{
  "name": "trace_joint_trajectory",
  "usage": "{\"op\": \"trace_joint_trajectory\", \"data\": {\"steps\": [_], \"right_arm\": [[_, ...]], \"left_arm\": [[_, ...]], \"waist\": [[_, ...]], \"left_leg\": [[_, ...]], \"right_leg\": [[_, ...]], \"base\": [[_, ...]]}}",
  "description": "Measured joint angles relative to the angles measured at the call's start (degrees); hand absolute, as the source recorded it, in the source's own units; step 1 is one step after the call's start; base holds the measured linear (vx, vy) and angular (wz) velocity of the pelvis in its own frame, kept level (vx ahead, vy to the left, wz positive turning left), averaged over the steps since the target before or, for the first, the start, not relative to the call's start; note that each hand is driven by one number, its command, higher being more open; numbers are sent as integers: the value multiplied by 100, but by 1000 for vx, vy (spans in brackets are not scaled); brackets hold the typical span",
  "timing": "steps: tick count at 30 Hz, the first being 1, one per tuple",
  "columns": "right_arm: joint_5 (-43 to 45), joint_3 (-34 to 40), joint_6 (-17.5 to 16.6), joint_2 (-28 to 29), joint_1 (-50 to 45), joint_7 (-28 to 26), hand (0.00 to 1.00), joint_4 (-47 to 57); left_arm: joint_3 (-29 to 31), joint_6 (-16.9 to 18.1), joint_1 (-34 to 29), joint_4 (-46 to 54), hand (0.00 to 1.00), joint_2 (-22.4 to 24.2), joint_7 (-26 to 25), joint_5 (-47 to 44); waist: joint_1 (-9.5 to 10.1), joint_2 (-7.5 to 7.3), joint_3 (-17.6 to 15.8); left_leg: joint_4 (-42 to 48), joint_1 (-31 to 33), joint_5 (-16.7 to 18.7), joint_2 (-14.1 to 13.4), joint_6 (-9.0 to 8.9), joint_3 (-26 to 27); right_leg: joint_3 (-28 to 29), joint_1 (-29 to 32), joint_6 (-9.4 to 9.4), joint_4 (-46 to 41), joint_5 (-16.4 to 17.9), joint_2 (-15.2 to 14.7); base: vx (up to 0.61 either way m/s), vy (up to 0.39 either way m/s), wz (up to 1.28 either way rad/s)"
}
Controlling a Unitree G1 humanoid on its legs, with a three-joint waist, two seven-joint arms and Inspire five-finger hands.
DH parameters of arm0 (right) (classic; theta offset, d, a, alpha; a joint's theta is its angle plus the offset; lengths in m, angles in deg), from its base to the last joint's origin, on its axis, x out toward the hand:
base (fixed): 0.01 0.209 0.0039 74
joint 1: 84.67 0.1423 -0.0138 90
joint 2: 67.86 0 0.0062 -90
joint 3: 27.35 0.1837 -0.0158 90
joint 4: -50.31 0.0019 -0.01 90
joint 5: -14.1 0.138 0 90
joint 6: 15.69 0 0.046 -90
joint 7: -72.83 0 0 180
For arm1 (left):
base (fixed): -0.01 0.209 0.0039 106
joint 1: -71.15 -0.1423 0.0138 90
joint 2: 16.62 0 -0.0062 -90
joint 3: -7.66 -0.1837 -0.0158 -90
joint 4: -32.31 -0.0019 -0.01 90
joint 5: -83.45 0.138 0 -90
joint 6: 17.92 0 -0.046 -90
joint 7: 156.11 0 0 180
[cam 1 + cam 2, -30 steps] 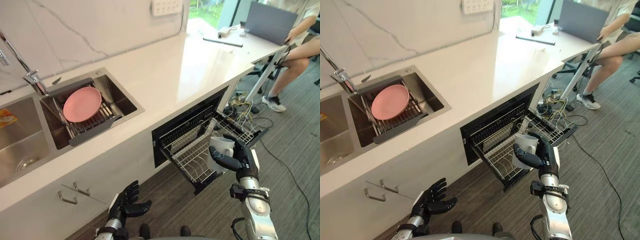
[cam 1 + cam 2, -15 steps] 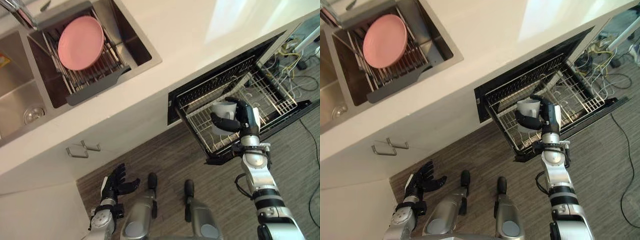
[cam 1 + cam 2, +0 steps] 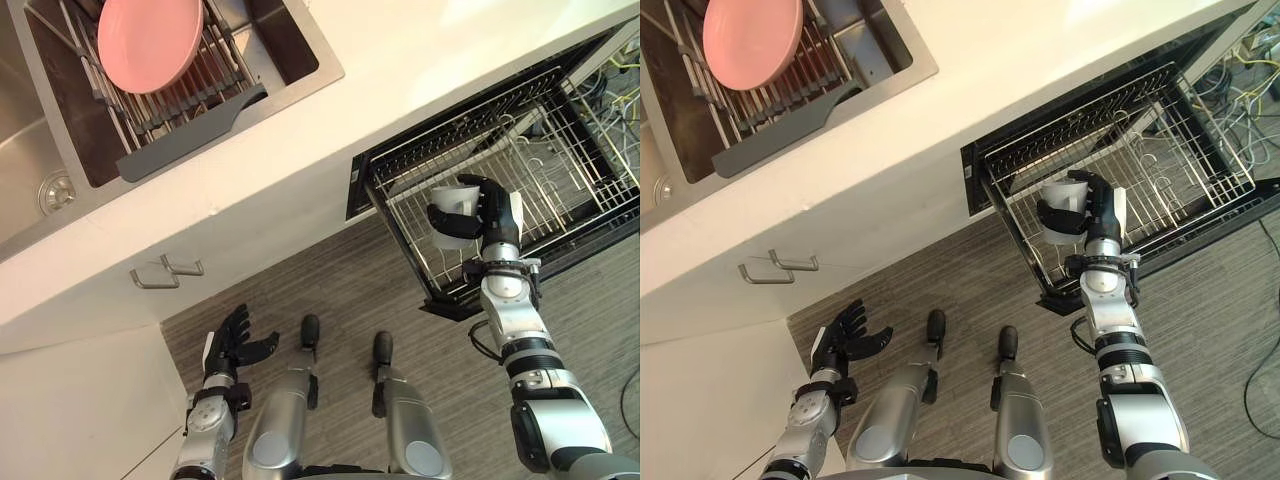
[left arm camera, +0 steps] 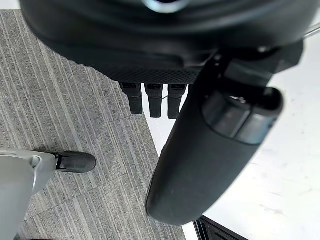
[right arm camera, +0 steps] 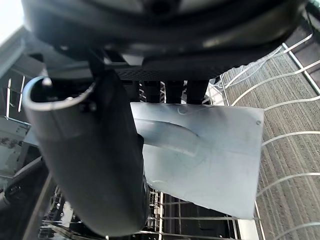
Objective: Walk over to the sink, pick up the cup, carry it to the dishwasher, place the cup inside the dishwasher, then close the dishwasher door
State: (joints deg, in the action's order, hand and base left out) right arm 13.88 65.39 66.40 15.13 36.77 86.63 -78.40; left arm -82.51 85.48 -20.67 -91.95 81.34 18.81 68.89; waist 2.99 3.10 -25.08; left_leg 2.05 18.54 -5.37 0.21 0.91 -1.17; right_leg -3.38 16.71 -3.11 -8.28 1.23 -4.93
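My right hand (image 3: 497, 218) is shut on the white cup (image 3: 451, 215) and holds it over the front part of the pulled-out wire rack (image 3: 520, 180) of the dishwasher (image 3: 470, 140). The cup (image 3: 1062, 212) hangs just above the rack's wires, tipped on its side. In the right wrist view the cup (image 5: 210, 155) fills the space past my thumb (image 5: 95, 160), with rack wires behind it. My left hand (image 3: 235, 345) hangs open low near the floor, beside the white cabinet.
The white counter (image 3: 300, 140) runs over the dishwasher. The sink (image 3: 60, 150) holds a pink plate (image 3: 148, 40) on a drying rack. A cabinet handle (image 3: 165, 272) sits below the counter. Cables (image 3: 625, 90) lie on the floor past the dishwasher door.
The camera has tilted further down and closer. My right hand has kept its hold on the cup and brought it a little further over the rack.
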Motion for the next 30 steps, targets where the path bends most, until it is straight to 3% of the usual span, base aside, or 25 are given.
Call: {"op": "trace_joint_trajectory", "data": {"steps": [12,15,19,22,28,30], "right_arm": [[-170,-96,98,71,172,18,90,-345],[-170,-58,159,128,63,31,90,-25],[-171,239,160,483,-732,117,90,1462],[-215,407,136,796,-1355,140,90,2438],[-221,549,108,1494,-2873,26,90,3983],[-219,570,47,1568,-3366,-112,90,4484]], "left_arm": [[-21,40,127,-35,90,16,-128,0],[-21,38,127,-30,90,27,-129,1],[-16,12,108,10,90,57,-130,1],[5,0,93,28,90,77,-124,2],[212,-199,-192,24,90,78,-90,15],[209,-237,-324,11,90,98,-53,61]], "waist": [[50,23,-13],[48,17,-17],[29,-17,-32],[-70,-111,-4],[-239,-539,255],[-271,-632,485]], "left_leg": [[-181,-16,-126,-6,-18,-52],[-235,-79,-155,-11,-19,-52],[-401,-372,-185,-25,-25,-53],[-527,-579,-179,-30,-31,-62],[-581,-1081,6,-13,-68,-67],[-551,-1199,106,2,-89,-87]], "right_leg": [[-43,53,5,-18,3,6],[-39,28,9,-30,5,9],[-55,-197,24,-32,61,17],[-90,-357,20,-41,139,19],[-122,-836,16,-58,399,-3],[-152,-991,17,-31,486,-7]], "base": [[-1,-4,1],[0,0,0],[0,0,0],[29,-17,5],[119,-34,3],[150,-43,5]]}}
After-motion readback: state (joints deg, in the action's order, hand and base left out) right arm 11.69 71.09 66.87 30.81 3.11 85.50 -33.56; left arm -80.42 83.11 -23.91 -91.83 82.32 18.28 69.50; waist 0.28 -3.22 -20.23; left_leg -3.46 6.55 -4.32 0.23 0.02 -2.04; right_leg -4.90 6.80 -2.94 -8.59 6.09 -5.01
